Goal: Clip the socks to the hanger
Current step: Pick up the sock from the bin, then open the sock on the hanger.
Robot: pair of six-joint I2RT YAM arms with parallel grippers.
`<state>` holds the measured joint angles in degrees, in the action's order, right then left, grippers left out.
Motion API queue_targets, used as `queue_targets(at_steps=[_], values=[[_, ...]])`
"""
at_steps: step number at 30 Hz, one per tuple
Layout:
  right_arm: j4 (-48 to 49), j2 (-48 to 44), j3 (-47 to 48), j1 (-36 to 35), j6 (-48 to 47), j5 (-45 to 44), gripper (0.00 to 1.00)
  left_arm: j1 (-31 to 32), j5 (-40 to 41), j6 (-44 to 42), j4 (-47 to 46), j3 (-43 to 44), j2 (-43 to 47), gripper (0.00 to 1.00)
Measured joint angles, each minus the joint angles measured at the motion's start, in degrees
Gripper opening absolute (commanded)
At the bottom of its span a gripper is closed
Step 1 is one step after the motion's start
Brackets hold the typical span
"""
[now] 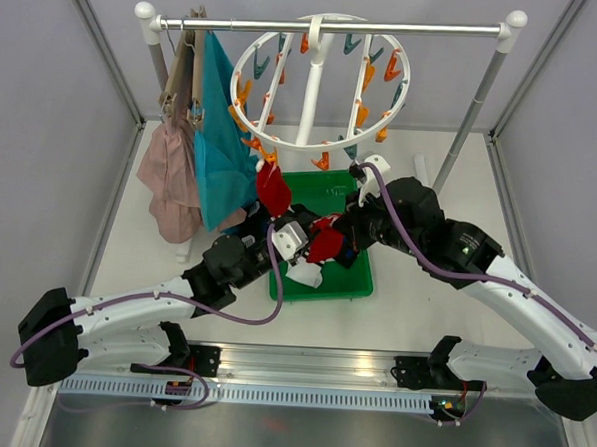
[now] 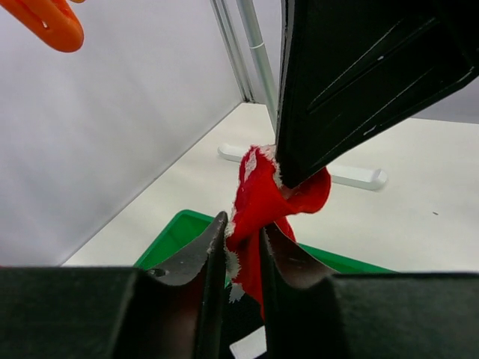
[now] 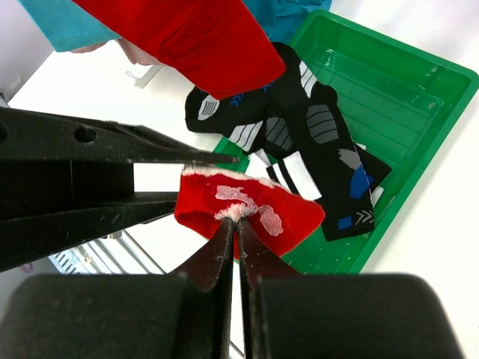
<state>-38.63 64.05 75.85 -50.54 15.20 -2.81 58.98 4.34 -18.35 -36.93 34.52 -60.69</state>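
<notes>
A red sock (image 1: 326, 241) with white fuzzy marks hangs between both grippers above the green tray (image 1: 347, 282). My left gripper (image 1: 300, 240) is closing on one end of it (image 2: 258, 213). My right gripper (image 1: 346, 229) is shut on its white-edged rim (image 3: 247, 211). The right gripper's finger (image 2: 359, 75) fills the top of the left wrist view. A second red sock (image 1: 273, 188) hangs from a clip on the hanger (image 1: 321, 85), a white ring with orange and teal clips, and shows in the right wrist view (image 3: 187, 37). Black socks (image 3: 314, 142) with blue and white marks lie in the tray.
The hanger hangs from a white rail (image 1: 329, 27) on two posts. A teal cloth (image 1: 217, 149) and a pink garment (image 1: 171, 177) hang at the rail's left end. An orange clip (image 2: 49, 22) is just above my left gripper. Grey walls close in both sides.
</notes>
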Motion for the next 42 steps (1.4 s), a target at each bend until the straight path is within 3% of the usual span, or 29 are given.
queue_targets(at_steps=[3, 6, 7, 9, 12, 20, 27, 42], values=[[0.02, 0.22, 0.09, 0.00, -0.02, 0.02, 0.13, 0.02, -0.17, 0.07, 0.13, 0.00, -0.13, 0.16], [0.07, 0.42, 0.11, 0.00, 0.07, -0.07, 0.30, 0.02, -0.44, 0.24, 0.79, 0.02, -0.15, 0.03], [0.07, 0.44, 0.11, 0.00, 0.15, -0.24, 0.41, 0.02, -0.48, 0.33, 1.16, 0.02, -0.15, 0.02], [0.22, 0.44, 0.11, 0.00, 0.35, -1.11, 0.49, 0.02, -0.46, 0.57, 1.66, 0.02, -0.15, 0.02], [0.85, 0.17, 0.11, -0.04, 0.44, -3.43, 0.54, 0.02, -0.04, 1.62, 2.19, 0.02, -0.13, 0.02], [5.84, -4.85, -0.02, -0.11, -0.85, -7.65, 0.58, 0.02, 4.55, 8.33, 4.22, 0.00, 2.45, 0.02], [15.63, -9.60, -2.05, -0.11, -5.01, -5.86, 0.59, 0.04, 8.74, 13.25, 5.97, 0.52, 4.76, 0.02], [29.16, -4.15, -3.65, -0.74, -13.75, -3.04, 0.59, 0.04, 17.44, 20.17, 13.31, 4.31, 6.01, 0.02]])
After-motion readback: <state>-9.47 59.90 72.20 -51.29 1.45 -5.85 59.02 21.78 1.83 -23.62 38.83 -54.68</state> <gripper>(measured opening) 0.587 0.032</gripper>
